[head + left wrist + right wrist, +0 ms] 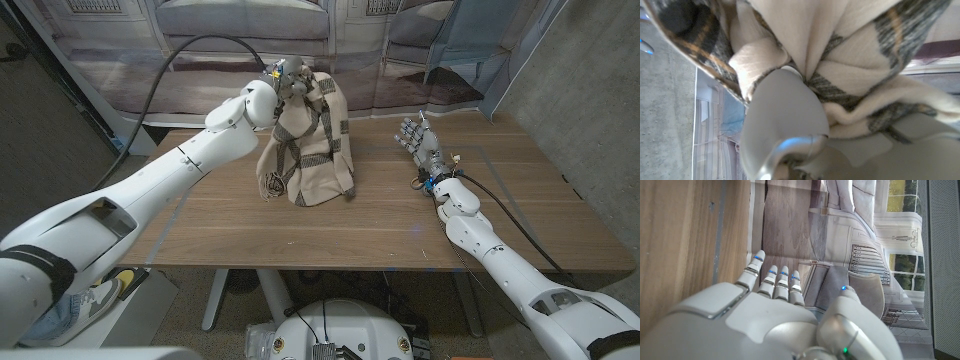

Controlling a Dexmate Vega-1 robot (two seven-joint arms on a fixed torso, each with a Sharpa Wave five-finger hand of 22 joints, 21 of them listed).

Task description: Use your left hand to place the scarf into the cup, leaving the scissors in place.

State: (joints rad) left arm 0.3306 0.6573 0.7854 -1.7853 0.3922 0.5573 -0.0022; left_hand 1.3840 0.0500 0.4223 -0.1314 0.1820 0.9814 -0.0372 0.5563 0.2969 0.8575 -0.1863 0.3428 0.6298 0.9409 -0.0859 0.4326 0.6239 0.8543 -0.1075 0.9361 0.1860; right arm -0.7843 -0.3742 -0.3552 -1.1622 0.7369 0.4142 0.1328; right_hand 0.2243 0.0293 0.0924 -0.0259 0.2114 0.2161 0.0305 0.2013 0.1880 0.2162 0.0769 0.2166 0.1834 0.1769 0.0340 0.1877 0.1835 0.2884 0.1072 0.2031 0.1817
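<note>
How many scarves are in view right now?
1. The beige plaid scarf hangs from the left hand, lifted above the table, its lower end reaching the tabletop. Anything behind or under it may be hidden.

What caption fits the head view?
Left hand holds the plaid scarf lifted over the table; right hand waits open.

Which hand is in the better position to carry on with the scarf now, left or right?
Left. The left hand already grips the scarf at its top, lifted so it hangs. The right hand stands open and apart from the scarf.
</note>
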